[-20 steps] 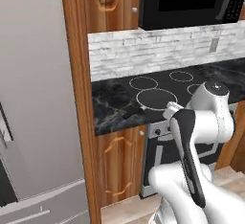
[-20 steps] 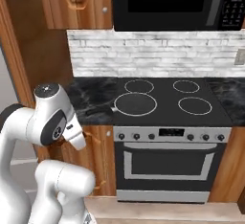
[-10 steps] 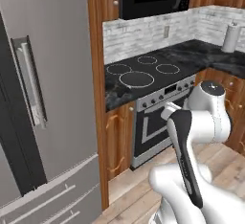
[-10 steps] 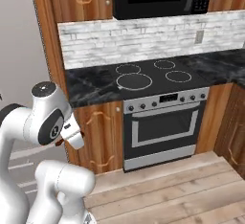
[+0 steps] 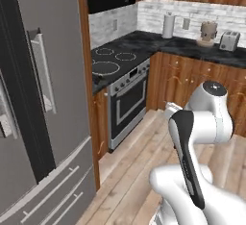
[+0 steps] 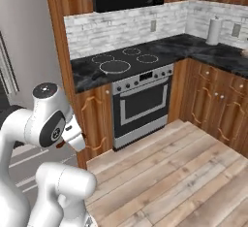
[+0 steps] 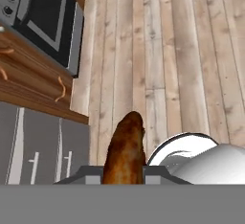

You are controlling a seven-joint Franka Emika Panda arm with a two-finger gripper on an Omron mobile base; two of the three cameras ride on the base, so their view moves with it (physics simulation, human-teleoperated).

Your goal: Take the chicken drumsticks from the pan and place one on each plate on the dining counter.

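The gripper [image 7: 123,177] is clamped on a reddish-brown drumstick [image 7: 125,153], which sticks out between the fingers and points ahead of the hand in the hand view. The hand is tucked in close to the robot's own body, low and well clear of every counter; in the right base view a small dark reddish bit shows at the wrist [image 6: 62,144], probably the same drumstick, though it is too small there to be sure.

Ahead of and below the hand lies only wooden floor [image 7: 182,60]. Off to one side of the hand sits the oven [image 7: 45,19] under the stove [image 5: 111,61], with the fridge [image 5: 43,104] next to it. No plate or dining counter is in sight from here, so my read is that this is the carry: one drumstick is on its way to a plate.

To do this step well:
- Keep the grip firm and unchanged. The meat is tapered and likely greasy-smooth, so any slackening could let it slide out forward.
- Hold the hand tucked and steady while the base turns, and avoid sharp swings that would lever the long end against the fingers.
- Mind the cabinet fronts [image 6: 94,117] and the fridge beside the arm when pivoting.
- Extend the arm only once a plate is ahead of the hand, then lower until the drumstick rests on it before letting go.
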